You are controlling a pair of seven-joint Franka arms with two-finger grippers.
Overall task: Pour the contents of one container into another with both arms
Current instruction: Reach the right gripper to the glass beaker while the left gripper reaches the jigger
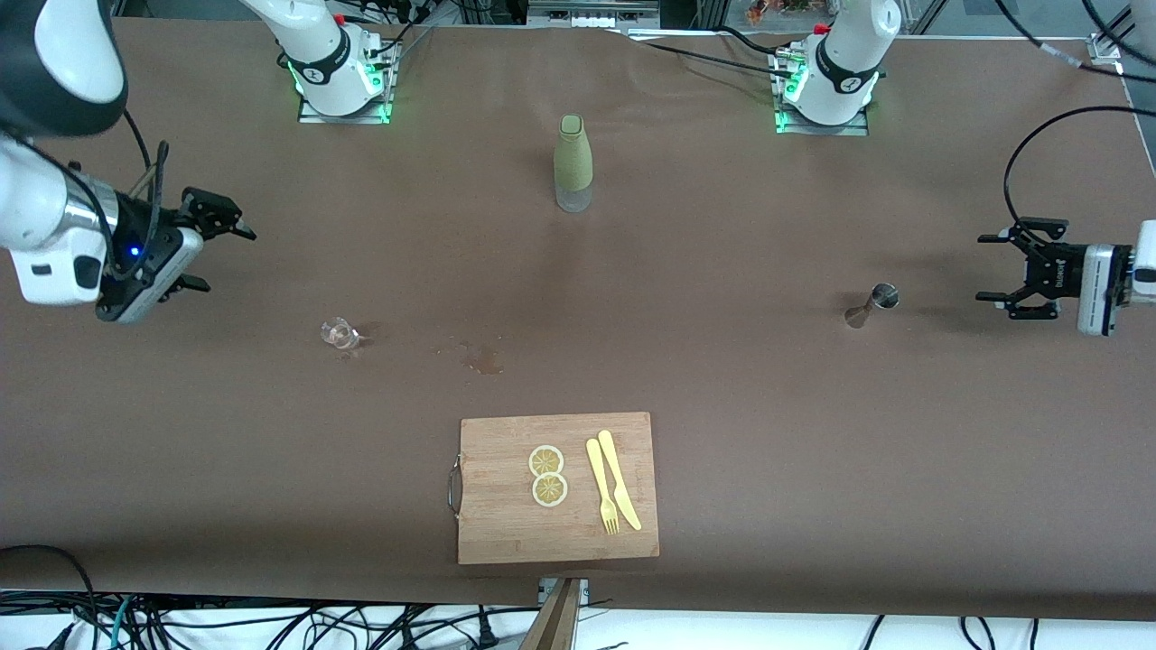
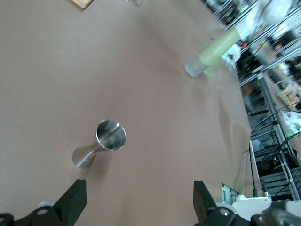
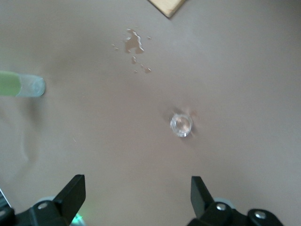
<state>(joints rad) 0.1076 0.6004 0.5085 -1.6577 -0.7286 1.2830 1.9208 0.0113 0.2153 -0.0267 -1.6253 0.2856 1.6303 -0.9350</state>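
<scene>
Left gripper [image 1: 993, 273]: mine, far right of the front view, about mid-height. Up in the air over bare table at the left arm's end. Fingers spread wide, nothing between them.
Right gripper [image 1: 221, 257]: mine, far left of the front view, upper-middle. Over bare table at the right arm's end. Fingers wide apart, holding nothing.
Jigger [image 1: 874, 301]: standing on the table, right-centre of the front view, near the left gripper but apart from it. In the left wrist view [image 2: 104, 143] it sits left of centre, wide mouth toward the camera, well clear of both fingertips [image 2: 75, 200].
Glass cup [image 1: 339, 334]: on the table, left-centre of the front view, lower in the frame than the right gripper, not touched. In the right wrist view [image 3: 181, 125] it is right of centre, between the lines of the two fingers but well clear of them.
Bottle [image 1: 573, 162]: green sleeve, upright, upper centre of the front view, well apart from jigger and cup.
Wet patch [image 1: 483, 357]: small spill on the table, centre of the front view, between the cup and the cutting board.
Cutting board [image 1: 555, 533]: lower centre of the front view, carrying two lemon slices [image 1: 547, 474], a yellow fork [image 1: 601, 487] and a yellow knife [image 1: 619, 478].
</scene>
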